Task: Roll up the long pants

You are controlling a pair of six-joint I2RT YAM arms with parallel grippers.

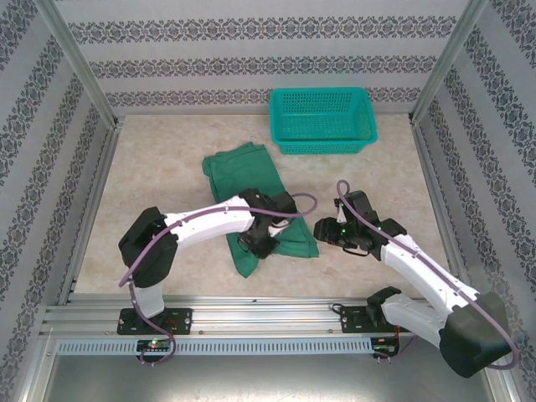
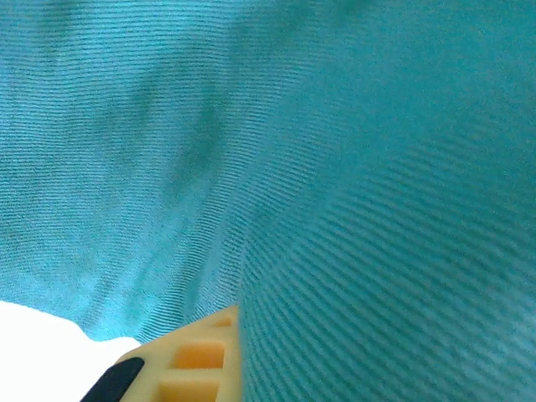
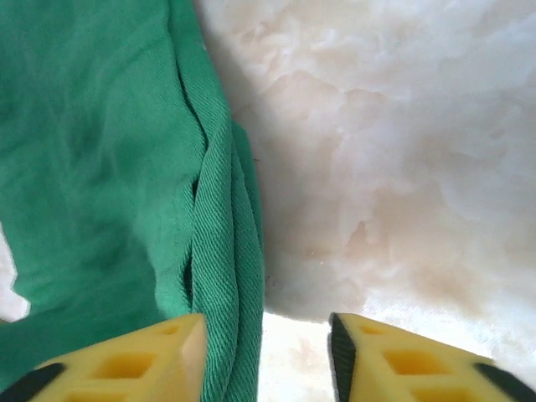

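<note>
While the left gripper (image 1: pixel 256 241) bears down on the near part of the dark green, soft-fabric long pants (image 1: pixel 241 172), its wrist camera has ribbed green cloth bunched right up to the lens. One yellow finger (image 2: pixel 184 367) juts out at the bottom edge there, with fabric drawn tight against its inner face. The other finger is buried under the cloth, and the jaws look clamped on a fold of the pants

Just off the garment's right edge, the right gripper (image 3: pixel 268 333) hangs low over the beige marble-patterned tabletop (image 1: pixel 159 176). Its two yellow fingers stand apart, with bare table showing between them. A thick doubled seam of the pants runs down along the inner side of one finger, but the jaws grip nothing

From there the pants stretch across the middle of the table, angled from the near side under the left arm toward the far left, where the cloth lies flat. A teal plastic mesh basket (image 1: pixel 323 147) stands at the far right of the table, close beside the far end of the pants
</note>
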